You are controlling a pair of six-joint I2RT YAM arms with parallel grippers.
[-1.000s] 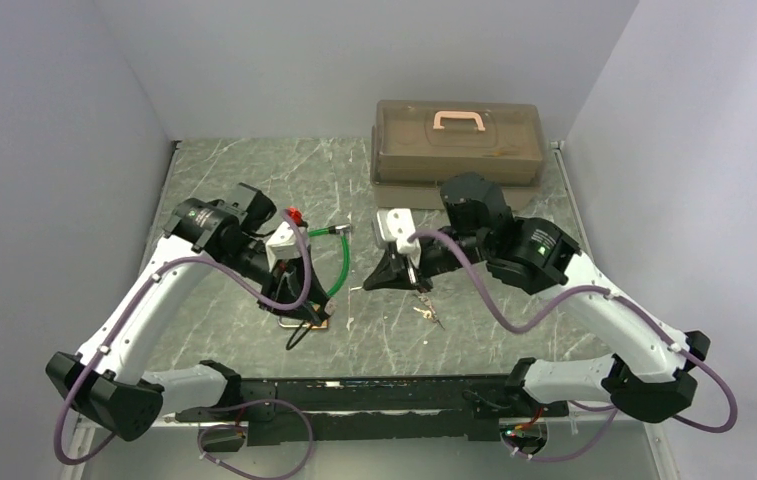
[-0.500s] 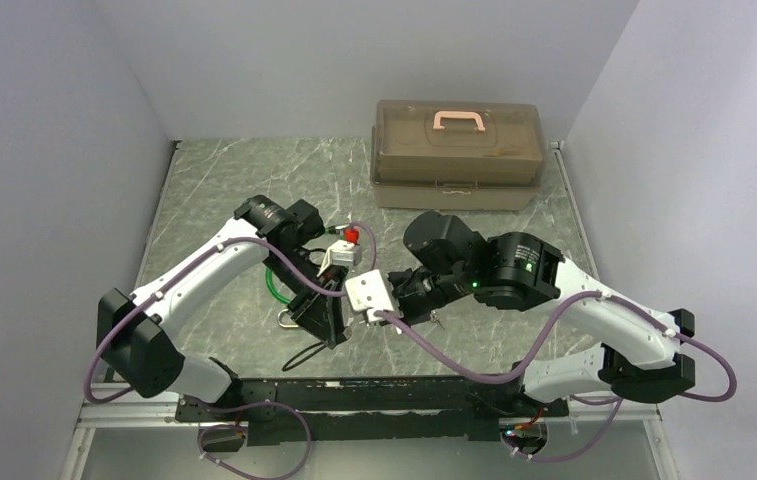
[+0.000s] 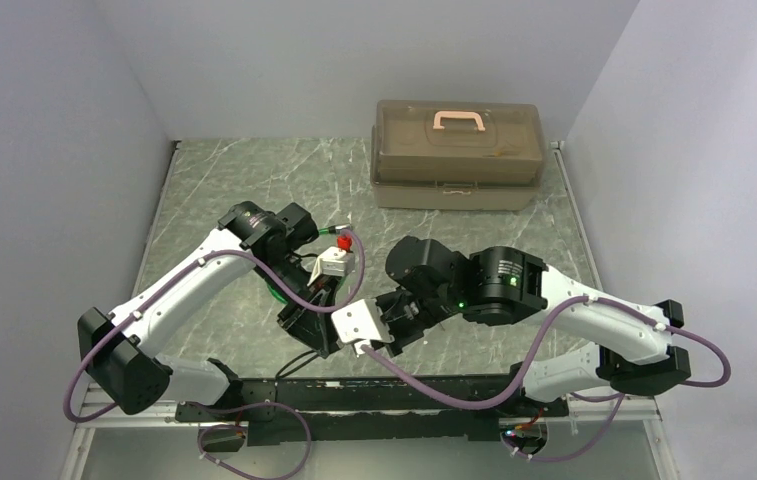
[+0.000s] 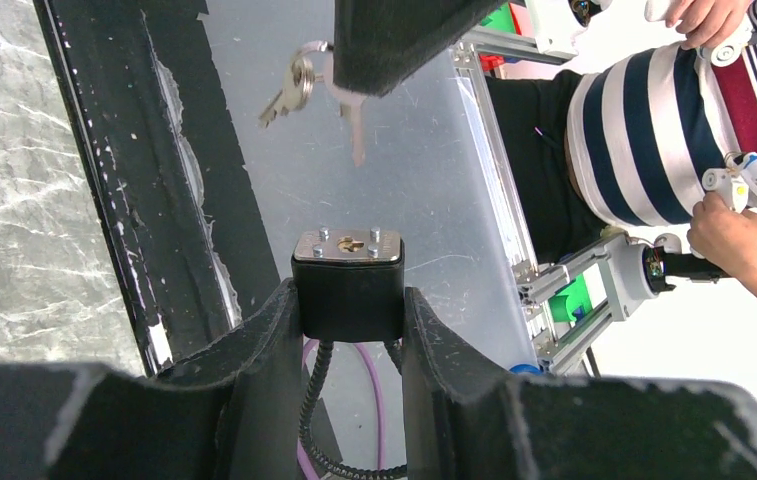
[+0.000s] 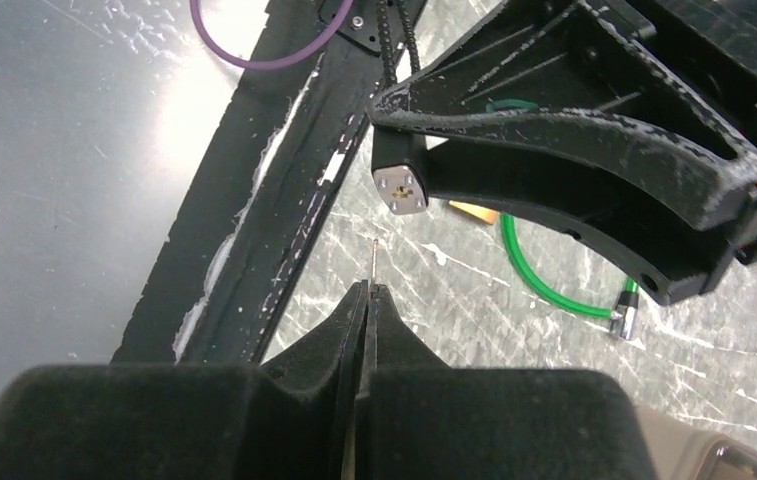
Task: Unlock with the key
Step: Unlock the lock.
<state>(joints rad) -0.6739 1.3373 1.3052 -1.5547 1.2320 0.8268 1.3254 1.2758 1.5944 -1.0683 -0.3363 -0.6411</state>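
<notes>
My left gripper [image 4: 349, 300] is shut on a black lock [image 4: 347, 285] with a black cable loop. The lock's silver keyhole face [image 4: 347, 245] points sideways across the fingers, toward the key. In the top view this gripper [image 3: 316, 335] is held above the table's near edge. My right gripper [image 5: 366, 290] is shut on the key [image 5: 375, 262], a thin silver blade sticking out past the fingertips. In the left wrist view the key [image 4: 355, 125] points at the keyhole from a short way off. The rest of the bunch [image 4: 289, 90] hangs beside it. The lock face also shows in the right wrist view [image 5: 399, 190].
A brown toolbox [image 3: 457, 150] stands at the back. A green cable [image 5: 554, 280] and a small brass-coloured thing [image 5: 474, 210] lie on the marble table. The black base rail [image 3: 354, 395] runs along the near edge. A person in a striped shirt [image 4: 654, 140] sits beyond it.
The left arm has lowered the lock a little and turned it toward the near edge. The right arm has swung nearer with the key, and now faces the lock.
</notes>
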